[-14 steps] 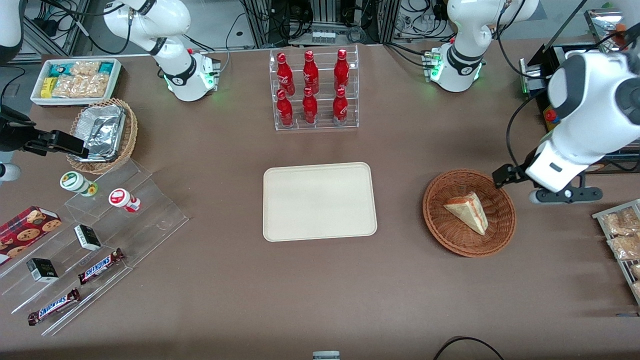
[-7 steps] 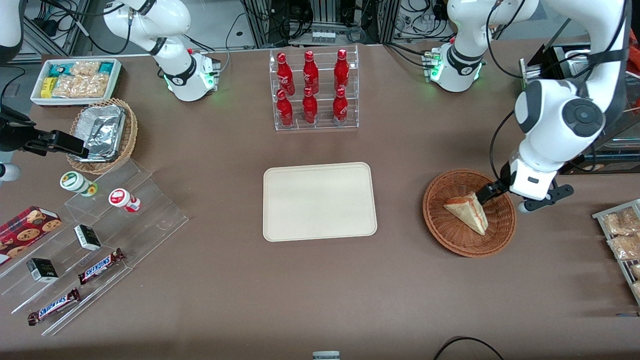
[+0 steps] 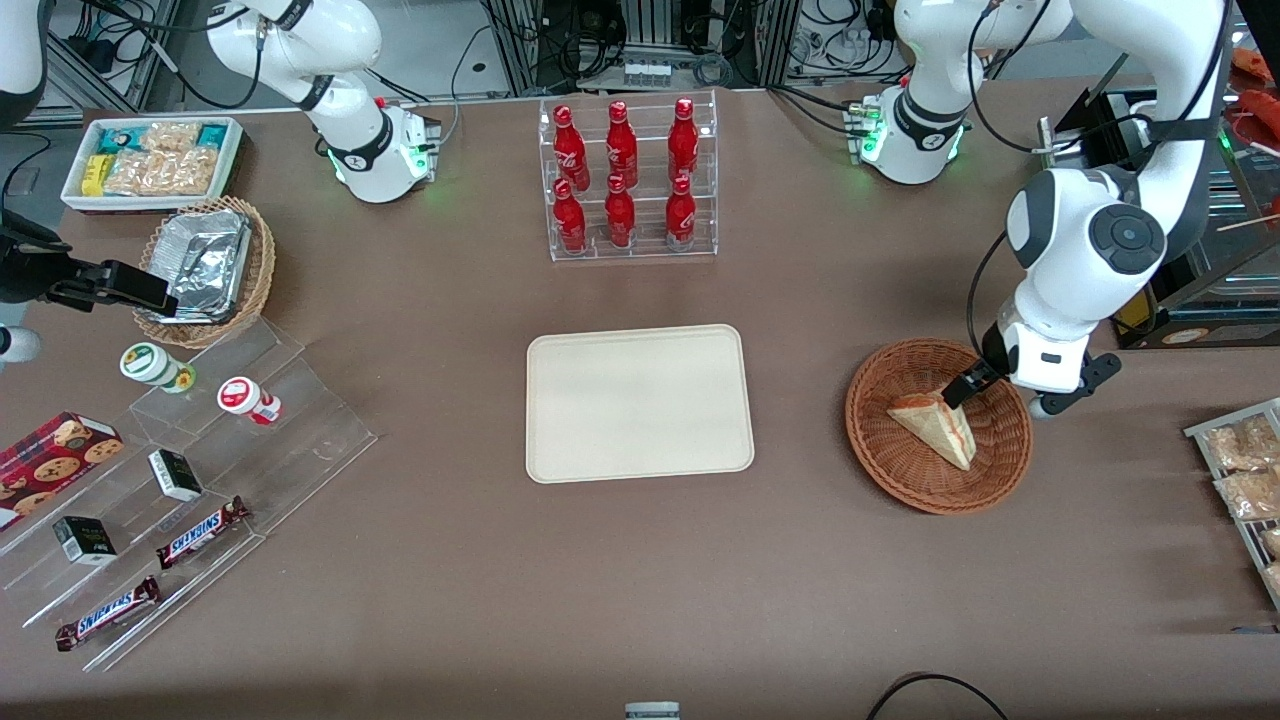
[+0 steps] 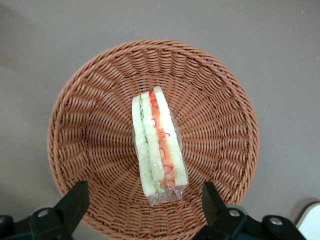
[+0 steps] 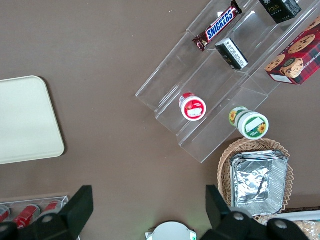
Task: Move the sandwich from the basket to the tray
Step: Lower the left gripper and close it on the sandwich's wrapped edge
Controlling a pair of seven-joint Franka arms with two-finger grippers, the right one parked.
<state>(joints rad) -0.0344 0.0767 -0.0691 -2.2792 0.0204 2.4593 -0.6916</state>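
Note:
The sandwich (image 3: pixel 935 425), a wrapped white wedge with red and green filling, lies in the reddish-brown wicker basket (image 3: pixel 870 440) toward the working arm's end of the table. My left gripper (image 3: pixel 965 385) hangs just above the basket, over the sandwich's end farther from the front camera. In the left wrist view the gripper (image 4: pixel 144 202) is open. Its two dark fingers (image 4: pixel 75 200) stand wide apart, one to each side of the sandwich's (image 4: pixel 157 145) wrapped end, above the basket's weave (image 4: pixel 65 125), touching nothing. The cream tray (image 3: pixel 640 403) lies bare at the table's middle.
A clear rack of red bottles (image 3: pixel 628 180) stands farther from the front camera than the tray. A wire rack of snack packets (image 3: pixel 1245 470) sits at the working arm's table end. Clear steps with candy bars (image 3: pixel 200 470), a foil-filled tan basket (image 3: pixel 205 270) and a white bin (image 3: pixel 150 160) occupy the parked arm's end.
The left arm moved down, and its gripper now hangs over the basket at the sandwich. The sandwich has not moved.

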